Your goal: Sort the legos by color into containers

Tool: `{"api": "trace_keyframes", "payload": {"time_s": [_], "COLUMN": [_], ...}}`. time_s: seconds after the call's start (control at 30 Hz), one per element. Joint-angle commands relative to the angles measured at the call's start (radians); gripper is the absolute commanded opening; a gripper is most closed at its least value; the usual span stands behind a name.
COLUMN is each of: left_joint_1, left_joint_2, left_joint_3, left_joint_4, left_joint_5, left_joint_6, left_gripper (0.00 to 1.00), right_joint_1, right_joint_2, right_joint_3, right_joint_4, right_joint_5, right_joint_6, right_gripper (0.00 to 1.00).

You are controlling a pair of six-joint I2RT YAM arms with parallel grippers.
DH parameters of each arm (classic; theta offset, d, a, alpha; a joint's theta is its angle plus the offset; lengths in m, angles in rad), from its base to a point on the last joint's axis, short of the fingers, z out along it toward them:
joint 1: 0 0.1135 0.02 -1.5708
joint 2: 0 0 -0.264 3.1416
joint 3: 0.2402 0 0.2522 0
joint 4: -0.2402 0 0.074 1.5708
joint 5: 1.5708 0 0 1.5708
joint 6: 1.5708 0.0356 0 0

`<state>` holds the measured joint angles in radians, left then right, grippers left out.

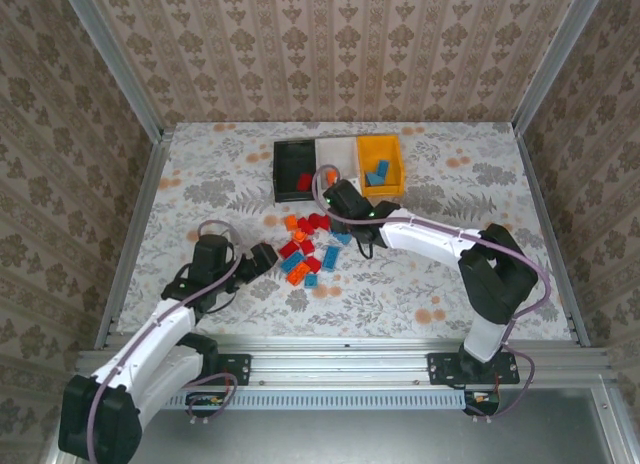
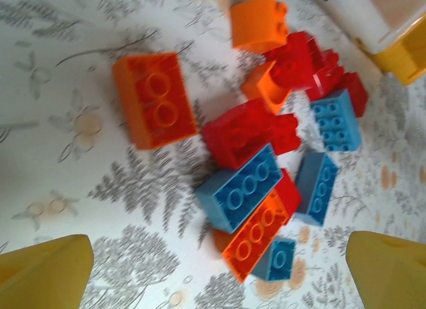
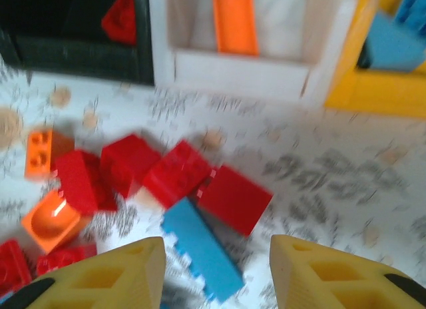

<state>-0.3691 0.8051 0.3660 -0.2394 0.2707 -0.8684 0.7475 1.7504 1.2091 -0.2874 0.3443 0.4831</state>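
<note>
Left hand (image 2: 218,256): open, empty, low over the near-left edge of the lego pile (image 1: 310,246) on the tabletop (image 1: 450,284). In its wrist view a blue brick (image 2: 239,188) and a long orange brick (image 2: 256,234) lie side by side just ahead of the gap. Both are slanted the same way across the finger line. A big orange brick (image 2: 154,99) sits apart, left of the cluster.

Right hand (image 3: 216,252): open, empty, over the far-right edge of the pile and much closer to the bins. A long blue brick (image 3: 200,249) lies in the gap between its 2 fingers. Its long axis runs far-left to near-right, neither along nor square to the finger line. A red brick (image 3: 233,199) is just beside its far end.

My read: the right hand needs a wrist turn to close across the short side, or it clips the red one.

Far side: 3 bins in a row, side by side.
- Black bin (image 3: 80,56): a red piece inside.
- White bin (image 3: 239,72): an orange piece inside.
- Yellow bin (image 3: 373,99): blue pieces inside.

The yellow bin is ahead and to the right of the right hand, so blue looks like the right arm's job, a short carry. The left arm is well back from the bins.
</note>
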Motion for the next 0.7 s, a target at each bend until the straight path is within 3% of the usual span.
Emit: {"api": "trace_keyframes", "payload": {"time_s": [0.0,0.1,0.2,0.27,0.5,0.67], "left_joint_1": [-0.024,-0.079,-0.195,-0.225,-0.177,-0.138], "left_joint_2": [-0.015,0.055,0.167,0.246,0.302,0.488], "left_joint_3": [-0.01,0.032,0.097,0.133,0.233,0.376], "left_joint_4": [-0.046,-0.056,-0.092,-0.116,-0.144,-0.211], "left_joint_5": [-0.048,-0.076,-0.147,-0.203,-0.411,-0.388], "left_joint_6": [0.02,0.078,0.132,0.137,0.083,0.106], "left_gripper": [0.96,0.84,0.78,0.77,0.86,0.85], "right_joint_1": [0.053,0.06,0.04,0.038,0.032,0.021], "right_joint_2": [0.008,-0.023,-0.073,-0.097,-0.139,-0.175], "right_joint_3": [-0.044,-0.072,-0.11,-0.134,-0.215,-0.266], "right_joint_4": [0.031,0.013,0.013,0.014,0.038,0.069], "right_joint_5": [-0.054,0.003,-0.004,-0.007,-0.004,-0.003], "right_joint_6": [0.089,0.089,0.088,0.091,0.088,0.081], "right_gripper": [0.49,0.51,0.51,0.51,0.51,0.52]}}
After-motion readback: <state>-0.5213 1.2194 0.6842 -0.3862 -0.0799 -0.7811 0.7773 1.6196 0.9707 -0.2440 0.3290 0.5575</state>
